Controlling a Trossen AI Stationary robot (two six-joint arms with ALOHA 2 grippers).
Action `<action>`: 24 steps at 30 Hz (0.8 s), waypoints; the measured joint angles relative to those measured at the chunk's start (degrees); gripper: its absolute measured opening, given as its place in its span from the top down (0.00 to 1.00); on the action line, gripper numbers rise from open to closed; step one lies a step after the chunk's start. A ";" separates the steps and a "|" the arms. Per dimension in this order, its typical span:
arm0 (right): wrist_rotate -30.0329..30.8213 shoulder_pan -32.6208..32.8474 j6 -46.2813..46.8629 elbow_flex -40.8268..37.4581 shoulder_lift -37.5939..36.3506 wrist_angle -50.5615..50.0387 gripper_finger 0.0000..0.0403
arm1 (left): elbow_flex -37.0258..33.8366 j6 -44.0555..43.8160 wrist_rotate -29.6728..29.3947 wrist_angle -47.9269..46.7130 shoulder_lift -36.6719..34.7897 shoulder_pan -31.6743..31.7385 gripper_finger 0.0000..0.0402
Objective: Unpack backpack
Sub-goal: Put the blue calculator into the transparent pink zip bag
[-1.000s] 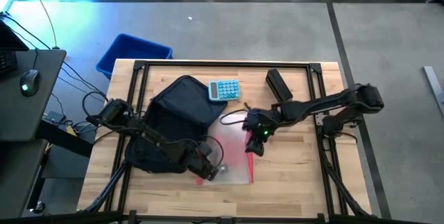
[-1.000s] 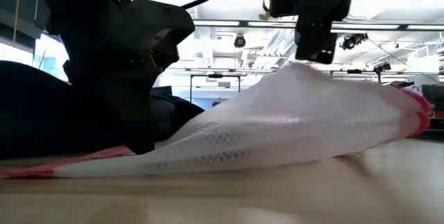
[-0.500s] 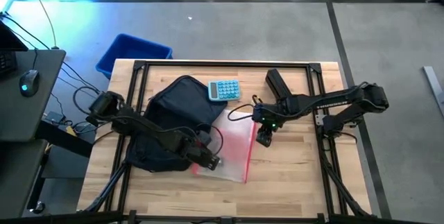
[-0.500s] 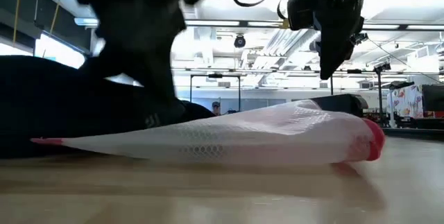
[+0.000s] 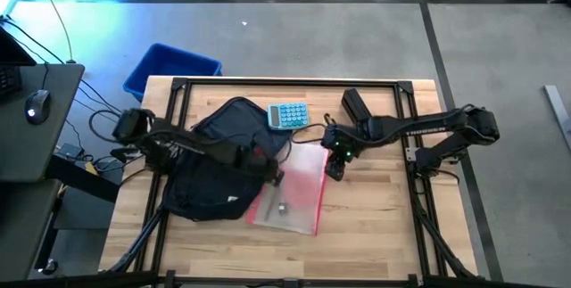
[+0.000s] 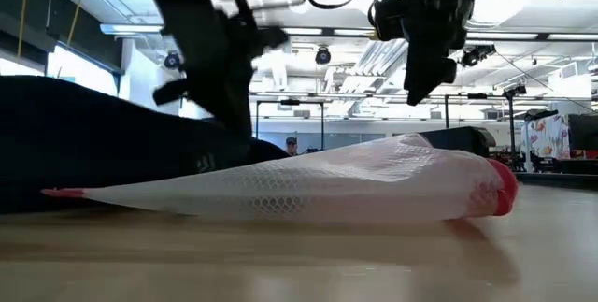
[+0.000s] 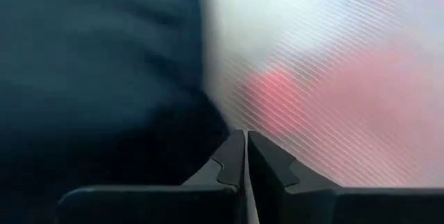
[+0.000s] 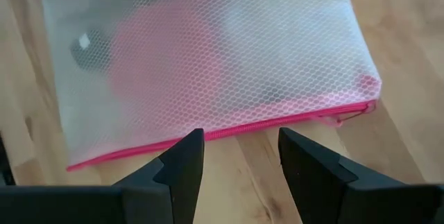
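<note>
The left gripper (image 5: 268,165), jaws pressed together, is nearer the backpack (image 5: 219,159), at its 3 o'clock edge; the right gripper (image 5: 334,168) stands spread over the mesh pouch (image 5: 290,194)

The high camera is looking down at a slant on the pale wooden surface (image 5: 375,208). The low one is sitting at surface height, facing level across a white mesh pouch with pink trim (image 6: 355,185). Both wrist cameras are hovering close above that pouch, sharing it.
</note>
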 joint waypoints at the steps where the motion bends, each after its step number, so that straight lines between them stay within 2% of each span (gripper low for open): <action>1: -0.10 -0.25 0.13 0.00 0.00 0.04 0.58 | -0.39 0.03 -0.36 -1.22 -0.05 1.17 1.00; 7: -0.46 -0.06 0.34 0.00 -0.08 -0.03 0.58 | -0.44 4.46 -3.35 -11.96 -0.33 6.35 1.00; 13: 1.01 -2.05 3.69 0.00 -0.22 -0.02 0.58 | 0.36 7.94 -1.59 -13.41 -1.43 10.15 1.00; 17: 1.00 -7.02 4.10 0.00 -0.24 1.16 0.58 | 4.36 8.22 -1.77 -13.04 -4.58 8.37 1.00; 20: 0.55 -12.73 3.19 0.00 -0.13 3.11 0.58 | 7.55 9.19 -4.56 -12.85 -6.60 8.01 1.00; 24: -2.76 -21.25 3.17 0.00 1.38 7.87 0.58 | 8.98 13.91 -5.78 -12.03 -6.14 13.01 1.00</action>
